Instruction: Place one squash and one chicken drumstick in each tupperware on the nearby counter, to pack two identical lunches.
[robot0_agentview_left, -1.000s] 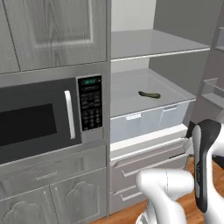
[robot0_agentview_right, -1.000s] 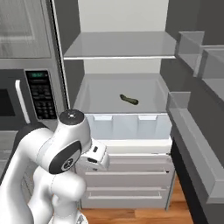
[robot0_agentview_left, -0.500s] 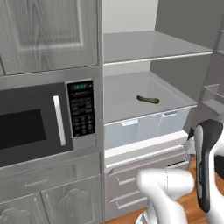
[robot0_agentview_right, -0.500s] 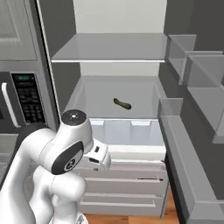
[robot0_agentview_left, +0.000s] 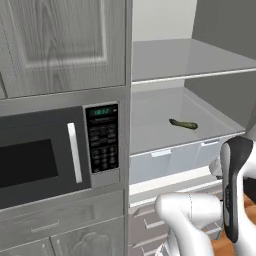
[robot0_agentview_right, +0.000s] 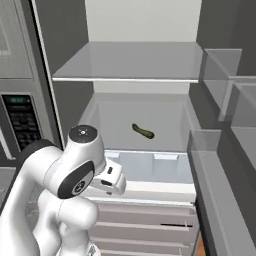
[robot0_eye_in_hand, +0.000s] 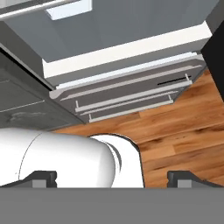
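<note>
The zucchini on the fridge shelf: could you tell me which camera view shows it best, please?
The right base view: the zucchini lies near the picture's centre, seen almost head-on on the open fridge shelf. The left base view shows it from the side, farther right.

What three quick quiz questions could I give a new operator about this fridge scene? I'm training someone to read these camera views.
1. True or false: the zucchini-like squash lies on the fridge's lower shelf, beneath the glass shelf.
2. In the left base view, what stands left of the open fridge? A) a sink B) a microwave C) a stove
3. Fill in: in the hand view, the gripper points down toward a ____ floor in front of the fridge drawers.

Key: 1 true; 2 B; 3 wooden.
</note>
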